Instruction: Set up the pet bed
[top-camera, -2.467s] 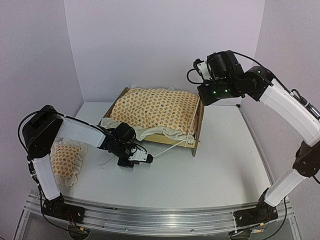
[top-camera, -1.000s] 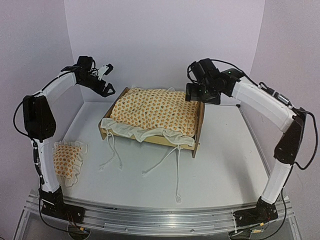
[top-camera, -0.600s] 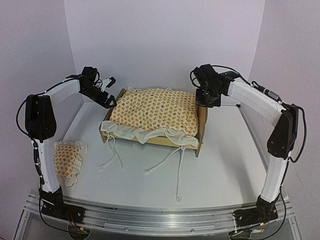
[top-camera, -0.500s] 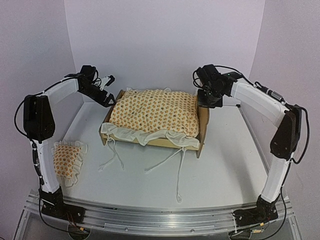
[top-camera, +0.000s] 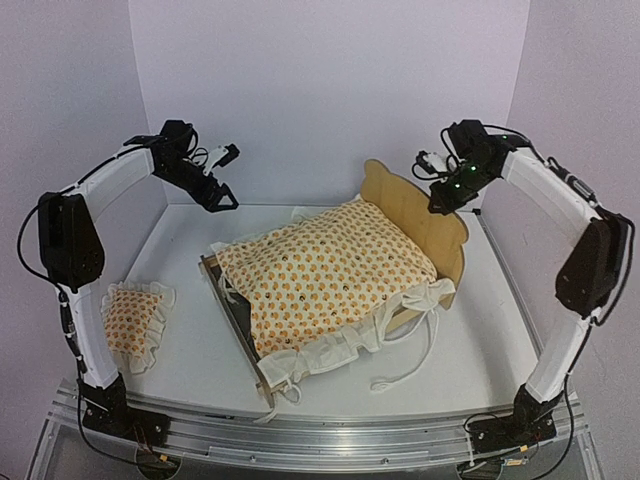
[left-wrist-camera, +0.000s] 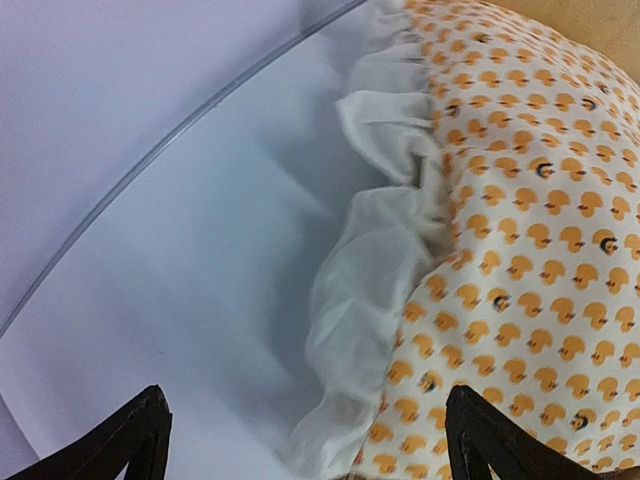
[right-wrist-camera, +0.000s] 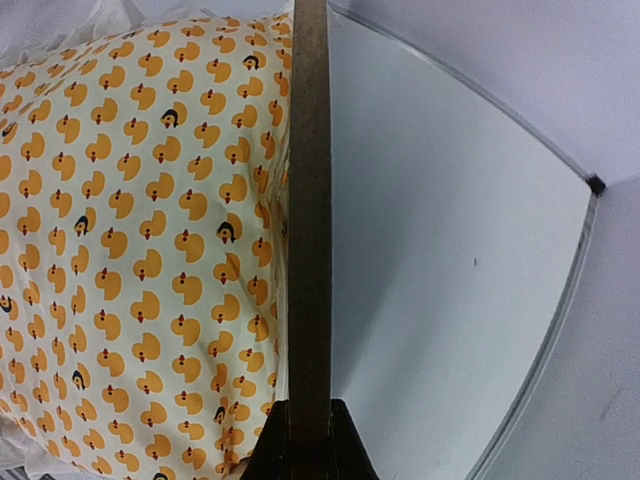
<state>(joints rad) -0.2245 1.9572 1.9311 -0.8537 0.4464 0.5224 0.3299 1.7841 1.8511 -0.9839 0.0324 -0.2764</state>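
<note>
The bed (top-camera: 395, 200) stood slantwise mid-table (top-camera: 480, 330), its headboard (right-wrist-camera: 310, 200) upright at the far right and the cushion (top-camera: 330, 275) lying on it. The right gripper (top-camera: 440, 198) was pinched on the headboard's edge (thin ply between its fingers). The left gripper (top-camera: 222, 197) hung spread and empty, far left, above the cushion's ruffle.

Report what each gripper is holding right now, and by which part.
The right gripper clamps the pet bed by the top edge of its headboard. The left gripper is open and holds nothing.
</note>
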